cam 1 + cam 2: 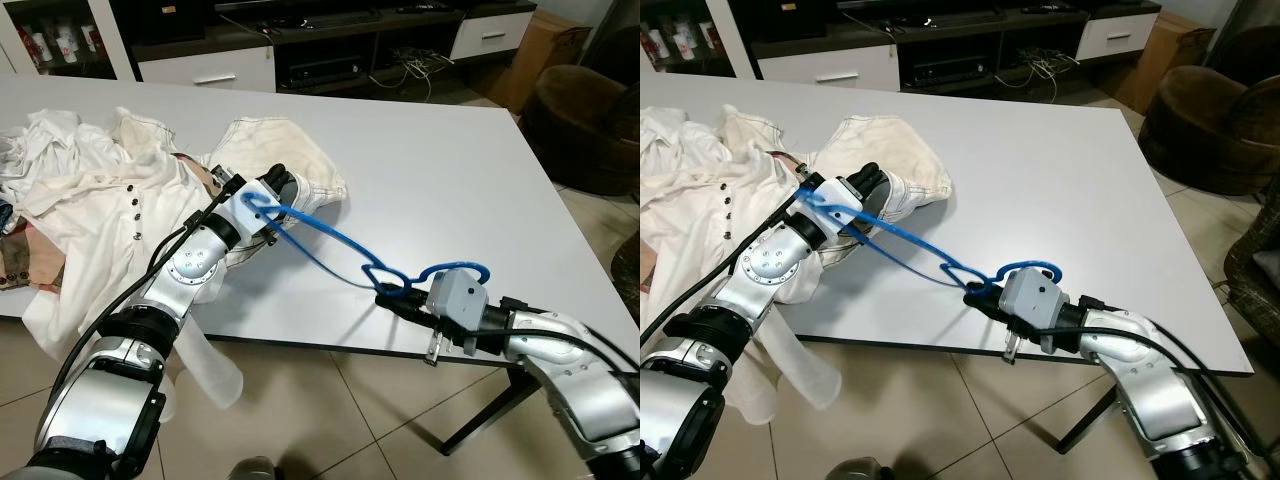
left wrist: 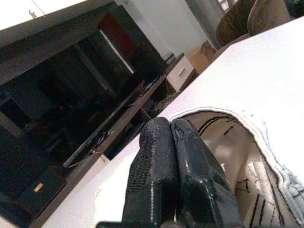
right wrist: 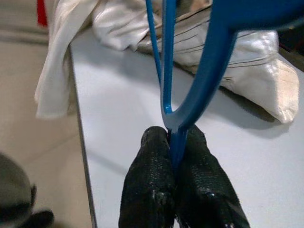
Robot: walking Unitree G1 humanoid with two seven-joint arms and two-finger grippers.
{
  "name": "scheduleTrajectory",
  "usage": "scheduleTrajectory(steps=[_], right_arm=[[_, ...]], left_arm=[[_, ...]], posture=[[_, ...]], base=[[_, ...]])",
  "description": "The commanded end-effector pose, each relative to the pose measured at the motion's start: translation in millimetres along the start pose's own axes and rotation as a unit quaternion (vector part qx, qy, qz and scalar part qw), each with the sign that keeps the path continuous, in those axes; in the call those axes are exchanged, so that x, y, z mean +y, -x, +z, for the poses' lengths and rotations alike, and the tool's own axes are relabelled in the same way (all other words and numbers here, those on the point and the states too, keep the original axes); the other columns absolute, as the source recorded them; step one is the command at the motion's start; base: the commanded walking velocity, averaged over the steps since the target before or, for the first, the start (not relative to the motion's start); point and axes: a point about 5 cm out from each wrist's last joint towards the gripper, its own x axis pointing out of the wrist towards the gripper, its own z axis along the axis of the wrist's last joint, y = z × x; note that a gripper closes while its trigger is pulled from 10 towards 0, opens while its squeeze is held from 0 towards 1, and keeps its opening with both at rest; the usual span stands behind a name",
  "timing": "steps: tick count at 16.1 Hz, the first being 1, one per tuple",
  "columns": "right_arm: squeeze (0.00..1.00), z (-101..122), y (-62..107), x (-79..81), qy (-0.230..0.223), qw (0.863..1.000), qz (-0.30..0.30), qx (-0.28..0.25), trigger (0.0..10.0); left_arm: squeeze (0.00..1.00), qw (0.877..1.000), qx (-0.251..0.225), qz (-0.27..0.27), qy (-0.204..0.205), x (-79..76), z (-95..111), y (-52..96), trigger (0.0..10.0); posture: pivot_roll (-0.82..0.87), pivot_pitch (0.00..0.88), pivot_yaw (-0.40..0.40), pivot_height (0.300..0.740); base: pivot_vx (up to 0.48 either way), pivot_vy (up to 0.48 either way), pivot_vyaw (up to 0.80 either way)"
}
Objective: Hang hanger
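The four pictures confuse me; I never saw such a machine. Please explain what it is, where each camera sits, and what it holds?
It is a walking robot with two silver arms. Two pictures come from its head, looking down at a white table. The other two come from its wrists, looking along the black fingers. The right pincer is shut on a thin blue plastic hanger. The left pincer is shut, at the hanger's far end, against the cream-coloured garment. More white clothes lie beside it.
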Motion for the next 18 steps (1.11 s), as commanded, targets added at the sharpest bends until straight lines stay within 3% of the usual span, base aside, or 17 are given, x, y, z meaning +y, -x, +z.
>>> scheduleTrajectory(steps=[1,3,5,9,10,14,18], right_arm=[[0.00,-11.7,-0.2,-7.6,0.036,0.998,-0.024,0.050,10.0],[0.00,-12.4,0.4,-28.8,0.074,0.990,-0.102,0.060,10.0],[0.00,-7.6,6.1,-48.5,0.139,0.973,-0.170,0.074,10.0],[0.00,-4.2,17.7,-63.4,0.198,0.952,-0.221,0.080,10.0],[0.00,-7.4,22.6,-68.4,0.246,0.936,-0.234,0.096,10.0],[0.00,-16.7,25.5,-63.4,0.309,0.921,-0.197,0.132,10.0],[0.00,-18.4,7.1,-48.4,0.344,0.919,-0.148,0.122,10.0]], left_arm=[[0.00,0.999,-0.028,0.013,-0.010,10.4,12.1,-9.1,0.0],[0.00,0.999,-0.031,0.018,-0.010,12.2,13.5,-9.7,0.0],[0.00,0.999,-0.033,0.024,-0.009,14.5,14.1,-10.0,0.0],[0.00,0.998,-0.044,0.032,-0.015,18.5,17.3,-10.5,0.0],[0.00,0.998,-0.051,0.037,-0.021,21.3,19.9,-11.5,0.0],[0.00,0.997,-0.055,0.041,-0.032,24.1,22.0,-13.0,0.0],[0.00,0.995,-0.073,0.048,-0.038,26.0,29.0,-16.5,0.2]], posture=[[0.10,0.002,0.010,0.740],[0.10,0.002,0.010,0.740],[0.10,0.000,0.006,0.740],[0.11,0.000,0.008,0.740],[0.10,0.000,0.011,0.740],[0.10,0.000,0.016,0.740],[0.10,0.000,0.015,0.740]], base=[[0.000,0.000,0.00],[0.000,0.000,0.00],[0.000,0.000,0.00],[0.000,0.000,0.00],[0.000,0.000,0.00],[0.000,0.000,0.00],[0.000,0.000,0.00]])
